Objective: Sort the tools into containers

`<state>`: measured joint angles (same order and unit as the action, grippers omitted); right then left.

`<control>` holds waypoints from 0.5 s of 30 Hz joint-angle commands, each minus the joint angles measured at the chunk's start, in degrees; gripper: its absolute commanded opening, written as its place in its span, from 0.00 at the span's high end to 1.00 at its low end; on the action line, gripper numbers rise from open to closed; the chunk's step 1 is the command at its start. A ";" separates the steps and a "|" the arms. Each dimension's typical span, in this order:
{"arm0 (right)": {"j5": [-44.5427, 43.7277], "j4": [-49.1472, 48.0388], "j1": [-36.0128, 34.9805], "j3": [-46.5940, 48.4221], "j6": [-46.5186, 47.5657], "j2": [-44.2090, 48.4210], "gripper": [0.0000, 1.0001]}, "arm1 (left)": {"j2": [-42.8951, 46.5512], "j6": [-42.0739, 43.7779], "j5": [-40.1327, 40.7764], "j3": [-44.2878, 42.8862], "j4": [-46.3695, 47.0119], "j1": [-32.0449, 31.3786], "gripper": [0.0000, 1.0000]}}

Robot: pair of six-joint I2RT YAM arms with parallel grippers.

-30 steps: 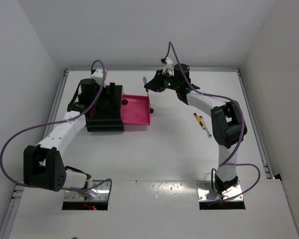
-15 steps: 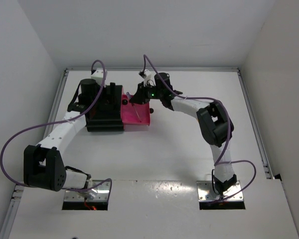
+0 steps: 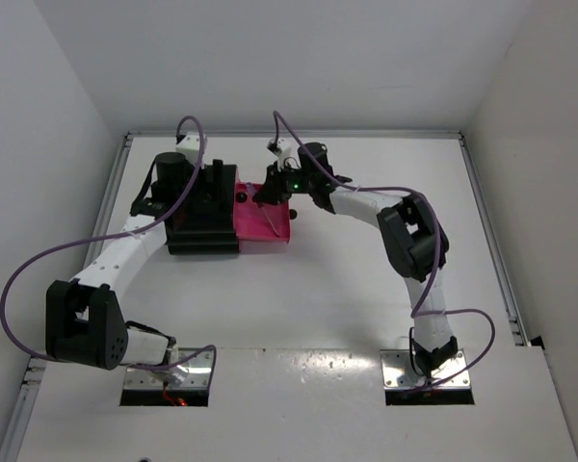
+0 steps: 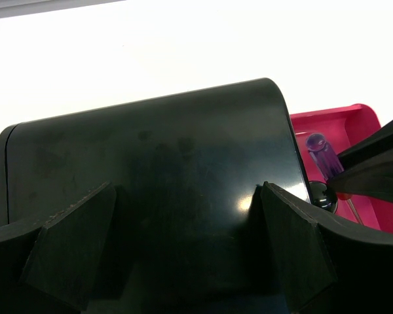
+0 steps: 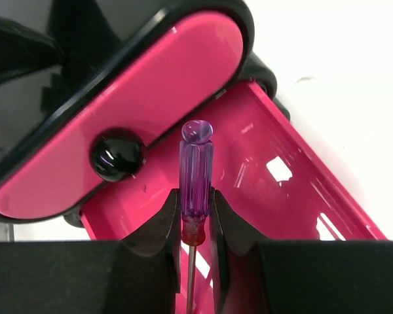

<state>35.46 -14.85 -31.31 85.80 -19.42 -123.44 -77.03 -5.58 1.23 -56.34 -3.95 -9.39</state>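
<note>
Here we look down on a white counter (image 3: 318,279) with two arms reaching away from us. On the left, the left end effector (image 3: 210,189) sits over the top of a squat black cabinet (image 3: 202,231) near the far left of the counter. In the left wrist view its fingers (image 4: 72,255) are spread wide apart, one toward each side of the cabinet's glossy top, and grip nothing. We cannot tell whether they touch that top.

Just to the right, an open pink drawer (image 3: 255,229) sticks out of the cabinet's right side. In the right wrist view a closed drawer front (image 5: 170,85) of the same pink lies above the open one, with a round black knob (image 5: 118,155) at its middle.

Further right, the right end effector (image 3: 267,195) hangs over the open drawer. Its jaws are clamped on a purple-handled screwdriver (image 5: 196,170), pinching the lower end of the clear purple handle where a red collar meets the metal shaft. The rounded handle end points toward the cabinet. From above, the thin shaft slants across the drawer's pink floor. We cannot tell whether its tip touches the floor.

On the right, the right arm bends back across the counter to its base at the near edge.
</note>
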 commanded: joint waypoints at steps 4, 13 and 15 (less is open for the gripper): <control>1.63 -0.18 -0.42 3.84 2.81 -1.27 0.94 | -1.98 -0.22 -0.97 2.99 -8.89 -0.19 0.00; 1.63 1.49 -0.42 5.52 2.20 -3.21 0.68 | -1.98 -0.22 -0.97 2.99 -8.36 -0.19 0.00; 1.10 1.49 -0.42 5.52 1.67 -3.74 0.62 | -1.98 -0.22 -0.97 2.99 -8.36 -0.19 0.00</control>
<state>36.18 -11.66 -31.33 88.58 -18.00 -126.80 -77.03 -5.56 1.23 -56.29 -3.79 -9.39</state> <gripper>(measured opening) 0.374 0.997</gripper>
